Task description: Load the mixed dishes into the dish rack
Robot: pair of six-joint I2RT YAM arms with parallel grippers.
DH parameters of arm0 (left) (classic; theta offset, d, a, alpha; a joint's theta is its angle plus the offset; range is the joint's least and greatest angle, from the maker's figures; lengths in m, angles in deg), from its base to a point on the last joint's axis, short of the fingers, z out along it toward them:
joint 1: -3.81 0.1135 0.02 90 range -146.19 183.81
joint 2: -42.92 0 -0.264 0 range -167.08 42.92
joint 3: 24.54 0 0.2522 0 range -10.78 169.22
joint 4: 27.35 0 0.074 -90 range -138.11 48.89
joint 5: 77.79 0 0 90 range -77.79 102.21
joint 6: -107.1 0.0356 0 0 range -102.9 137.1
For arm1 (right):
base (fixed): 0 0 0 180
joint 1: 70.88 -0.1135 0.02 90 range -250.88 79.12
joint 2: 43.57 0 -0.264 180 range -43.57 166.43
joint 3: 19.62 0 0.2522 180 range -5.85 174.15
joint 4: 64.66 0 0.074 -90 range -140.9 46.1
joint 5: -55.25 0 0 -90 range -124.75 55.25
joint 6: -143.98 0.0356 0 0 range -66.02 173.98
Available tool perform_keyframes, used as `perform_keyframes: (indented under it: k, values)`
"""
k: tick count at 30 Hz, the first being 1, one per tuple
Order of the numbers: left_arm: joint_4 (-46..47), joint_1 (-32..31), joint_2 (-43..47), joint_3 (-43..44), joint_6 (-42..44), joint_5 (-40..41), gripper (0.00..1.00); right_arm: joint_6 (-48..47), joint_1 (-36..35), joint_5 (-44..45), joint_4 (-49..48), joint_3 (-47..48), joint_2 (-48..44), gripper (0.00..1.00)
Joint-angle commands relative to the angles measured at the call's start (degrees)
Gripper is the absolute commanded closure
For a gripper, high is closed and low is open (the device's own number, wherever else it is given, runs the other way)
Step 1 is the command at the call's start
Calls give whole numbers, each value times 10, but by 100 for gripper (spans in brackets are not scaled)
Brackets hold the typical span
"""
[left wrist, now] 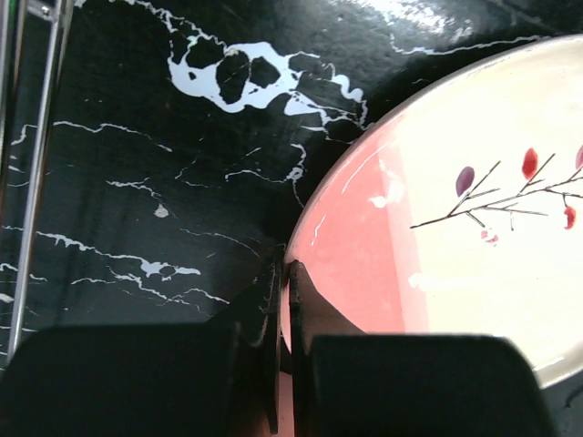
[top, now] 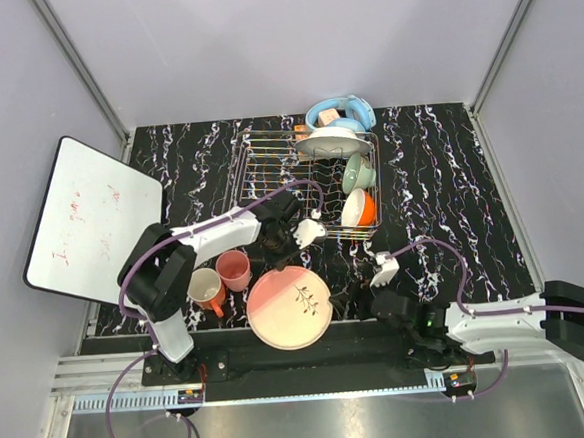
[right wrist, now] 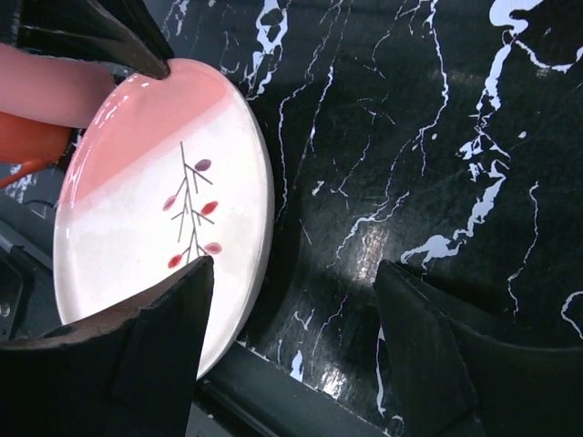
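Top view: the dish rack [top: 287, 182] sits far-middle on the desk [top: 440, 189], with the white plate [top: 334, 142], pale green bowl [top: 358, 173] and orange-outside white bowl [top: 359, 209] in its right end; the pink-and-cream plate [top: 289, 307] is at the near edge, with the salmon-pink cup [top: 233, 270] and cream mug [top: 206, 289] just left of it.

Left wrist: the left tool [left wrist: 281, 269] is clamped tight on the plate's pink rim (basically no gap).

Right wrist: the right tool [right wrist: 291, 273] is spread wide and gripping nothing; one finger overlaps the plate's edge.
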Motion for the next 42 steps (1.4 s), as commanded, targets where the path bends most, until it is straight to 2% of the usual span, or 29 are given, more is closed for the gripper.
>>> perform_keyframes:
  k: [1,6,17,21,25,29,33,36,37,40,42]
  values:
    - [-13,-8,23,32,-17,-42,100,-25,13,-21,-60,10,55,21]
    - [-13,-10,32,30,-19,-47,100,-49,17,-59,-89,49,147,21]
    - [-32,-11,63,52,-16,-50,100,-60,59,-113,-153,20,157,21]
    - [-37,-18,63,64,-15,-50,100,-73,70,-142,-178,31,191,22]
    - [-39,-23,60,73,-14,-46,100,-98,79,-199,-218,51,248,25]
    - [-39,-29,55,81,-15,-43,100,-109,84,-227,-243,53,260,30]
    - [-40,-34,51,89,-17,-43,100,-112,89,-243,-265,44,259,38]
    - [-40,-37,47,93,-19,-41,100,-114,90,-253,-277,40,259,56]
    - [-40,-38,47,94,-19,-42,100,-115,90,-257,-282,39,258,65]
    - [-40,-43,44,100,-22,-40,100,-122,90,-272,-292,39,260,78]
    - [-39,-46,42,105,-24,-39,100,-124,92,-279,-296,40,262,80]
